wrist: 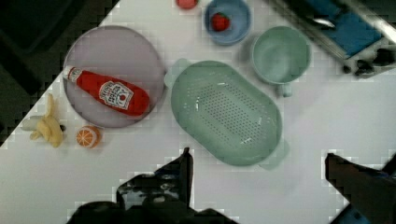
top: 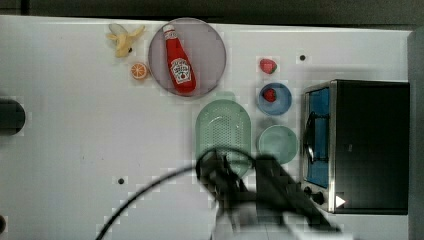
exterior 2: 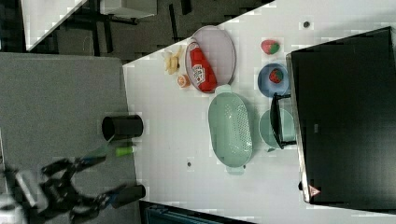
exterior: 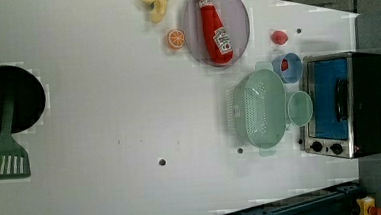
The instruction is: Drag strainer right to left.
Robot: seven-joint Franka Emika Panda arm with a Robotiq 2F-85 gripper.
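**Strainer not yet touched; the drag is still to come**

The gripper (wrist: 257,158) hangs with its jaws spread wide and empty, above the tabletop (top: 75,150) just short of the strainer's near rim. The strainer (top: 223,131) sits flat between the grey-mauve plate (top: 207,37) holding the ketchup bottle (top: 179,61) and the pale green mug (top: 277,143), close to the toaster oven (top: 367,145) on the top view's right. Nothing of the task looks done: the gripper must still descend, catch the rim and pull the strainer across the bare tabletop toward the top view's left.

Perforated plastic strainer (wrist: 226,114) on smooth white table (wrist: 140,186); oven (exterior: 346,103) trimmed in shiny metal.
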